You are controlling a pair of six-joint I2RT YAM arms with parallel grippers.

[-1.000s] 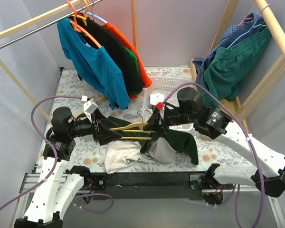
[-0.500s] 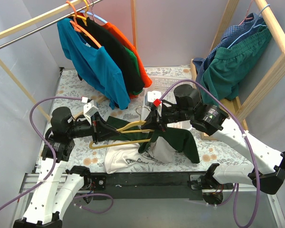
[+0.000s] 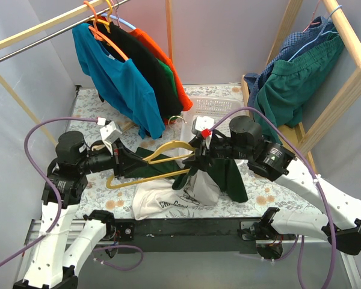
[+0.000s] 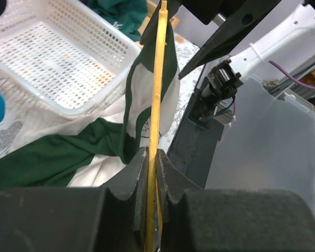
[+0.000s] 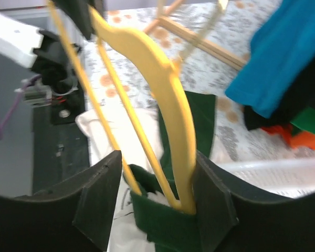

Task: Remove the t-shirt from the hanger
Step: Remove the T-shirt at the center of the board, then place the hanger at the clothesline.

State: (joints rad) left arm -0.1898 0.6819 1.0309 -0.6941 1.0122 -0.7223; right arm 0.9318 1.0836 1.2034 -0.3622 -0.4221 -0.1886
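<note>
A yellow hanger (image 3: 145, 176) hangs level over the table between my two grippers. My left gripper (image 3: 125, 164) is shut on its left end; in the left wrist view the jaws pinch the yellow bar (image 4: 151, 157). A green and white t-shirt (image 3: 227, 176) still hangs by its collar from the hanger's right end, and its white part (image 3: 153, 201) lies on the table. My right gripper (image 3: 197, 158) stands open around that end. In the right wrist view the hanger (image 5: 165, 94) and the green collar (image 5: 170, 223) sit between its spread fingers (image 5: 102, 194).
A clothes rail at the back left carries blue (image 3: 123, 84), black and orange shirts on hangers. A white basket (image 3: 215, 108) stands at the back middle. A wooden rack (image 3: 349, 90) with green and blue garments is on the right.
My left gripper has shut on the hanger's left end. My right gripper has opened around the right end. The hanger now shows more bare yellow.
</note>
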